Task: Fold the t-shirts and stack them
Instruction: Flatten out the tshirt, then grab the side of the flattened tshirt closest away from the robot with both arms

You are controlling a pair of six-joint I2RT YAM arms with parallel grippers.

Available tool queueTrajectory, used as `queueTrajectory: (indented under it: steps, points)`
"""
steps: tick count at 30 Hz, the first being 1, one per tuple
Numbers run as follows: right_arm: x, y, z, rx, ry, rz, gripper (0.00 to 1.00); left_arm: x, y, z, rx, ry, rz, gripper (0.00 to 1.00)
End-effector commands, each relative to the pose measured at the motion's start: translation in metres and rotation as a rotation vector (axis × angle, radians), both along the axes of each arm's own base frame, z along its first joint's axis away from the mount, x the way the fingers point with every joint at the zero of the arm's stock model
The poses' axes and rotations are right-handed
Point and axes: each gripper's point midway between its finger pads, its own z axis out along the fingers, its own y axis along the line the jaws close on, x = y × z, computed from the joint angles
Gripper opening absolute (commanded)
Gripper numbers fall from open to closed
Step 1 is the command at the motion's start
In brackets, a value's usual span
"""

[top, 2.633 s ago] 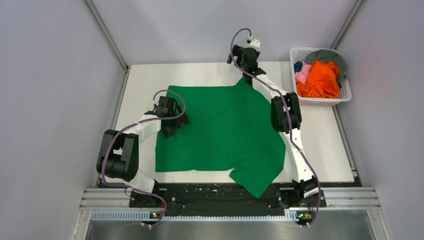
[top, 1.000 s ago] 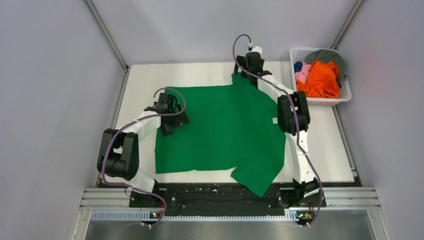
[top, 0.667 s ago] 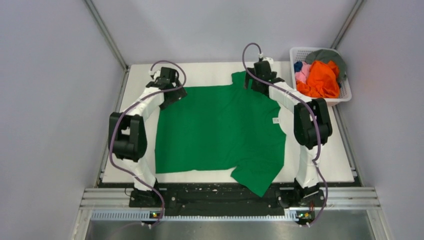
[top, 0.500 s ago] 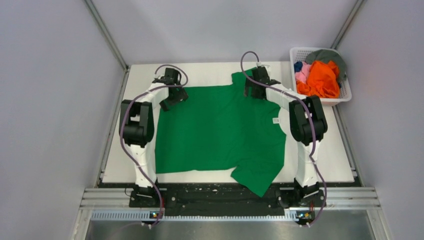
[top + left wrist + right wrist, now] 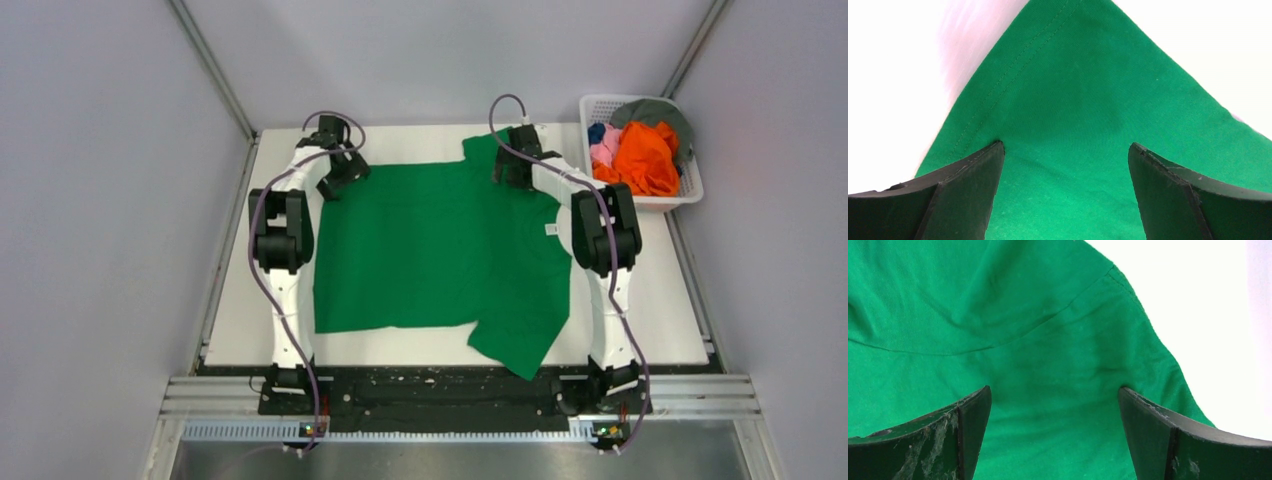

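Observation:
A bright green t-shirt lies spread flat on the white table, one sleeve hanging over the near edge, a small white tag at its right side. My left gripper is open over the shirt's far left corner; in the left wrist view its fingers straddle the hemmed corner. My right gripper is open over the far right sleeve and shoulder; in the right wrist view its fingers straddle the sleeve cloth. More t-shirts, orange, pink, blue and grey, lie piled in a basket.
The white lattice basket stands at the table's far right corner. Grey walls close in on the left, back and right. A black rail with both arm bases runs along the near edge.
Both arms have reached out to the far corners of the green shirt. The shirt has been drawn slightly away from the near edge. Both grippers now stand open over the cloth.

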Motion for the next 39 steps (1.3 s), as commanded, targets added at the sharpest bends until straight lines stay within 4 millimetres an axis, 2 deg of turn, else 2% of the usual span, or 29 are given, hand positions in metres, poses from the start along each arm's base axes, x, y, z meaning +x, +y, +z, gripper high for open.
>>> queueTrajectory:
  steps: [1,3,5,8,11,13,14,15,17,18,19,21,24,25,28,30,31,32,33,36,39]
  points:
    - [0.005,-0.019,-0.04,0.021,0.09,-0.064,0.96,0.017,-0.009,-0.044,-0.109,0.038,-0.042,0.99]
    - [0.013,-0.018,-0.043,0.029,0.085,-0.064,0.96,0.029,-0.008,-0.045,-0.123,0.019,-0.045,0.99]
    - [0.023,-0.017,-0.038,0.035,0.064,-0.055,0.96,0.039,-0.008,-0.041,-0.134,0.002,-0.05,0.99]
    - [0.036,-0.013,-0.011,0.04,0.027,-0.031,0.96,0.046,-0.009,-0.018,-0.139,-0.037,-0.061,0.99]
    - [0.036,-0.01,0.038,0.044,-0.037,0.0,0.97,0.04,-0.01,0.026,-0.145,-0.091,-0.071,0.99]
    - [0.023,-0.009,0.073,0.026,-0.083,0.008,0.99,0.026,-0.012,0.063,-0.143,-0.129,-0.083,0.99]
    - [0.013,-0.009,0.09,0.016,-0.104,0.013,0.99,0.014,-0.013,0.093,-0.142,-0.163,-0.09,0.99]
    - [0.0,-0.008,0.1,0.008,-0.117,0.021,0.99,0.0,-0.014,0.109,-0.137,-0.173,-0.091,0.99]
    - [-0.034,-0.006,0.119,-0.001,-0.137,0.031,0.99,-0.047,-0.011,0.111,-0.096,-0.138,-0.068,0.99]
    - [-0.054,-0.007,0.129,0.003,-0.151,0.034,0.99,-0.068,-0.005,0.119,-0.055,-0.149,-0.042,0.99]
    - [-0.073,-0.008,0.13,0.008,-0.152,0.037,0.99,-0.094,0.0,0.117,-0.017,-0.14,-0.014,0.99]
    - [-0.116,-0.012,0.115,0.018,-0.119,0.046,0.99,-0.148,0.006,0.107,0.051,-0.118,0.035,0.99]
    - [-0.166,-0.027,0.097,0.048,-0.105,0.008,0.99,-0.222,0.016,0.081,0.063,-0.07,0.107,0.99]
    - [-0.184,-0.033,0.085,0.052,-0.084,-0.004,0.99,-0.243,0.019,0.072,0.061,-0.055,0.126,0.99]
    - [-0.212,-0.039,0.08,0.091,-0.091,-0.029,0.99,-0.298,0.029,0.047,0.059,-0.009,0.194,0.97]
    - [-0.221,-0.038,0.083,0.119,-0.108,-0.014,0.99,-0.319,0.033,0.038,0.058,-0.008,0.21,0.95]
    - [-0.223,-0.038,0.086,0.126,-0.119,-0.017,0.99,-0.324,0.031,0.035,-0.009,-0.036,0.321,0.92]
    - [-0.224,-0.039,0.088,0.126,-0.124,-0.02,0.99,-0.332,0.035,0.032,0.051,-0.021,0.228,0.9]
    - [-0.223,-0.04,0.091,0.126,-0.133,-0.021,0.99,-0.337,0.038,0.03,0.063,-0.028,0.227,0.89]
    - [-0.225,-0.041,0.094,0.123,-0.137,-0.024,0.99,-0.344,0.042,0.021,0.082,-0.011,0.24,0.84]
    - [-0.228,-0.043,0.088,0.114,-0.125,-0.027,0.99,-0.342,0.046,0.013,0.102,0.012,0.274,0.77]
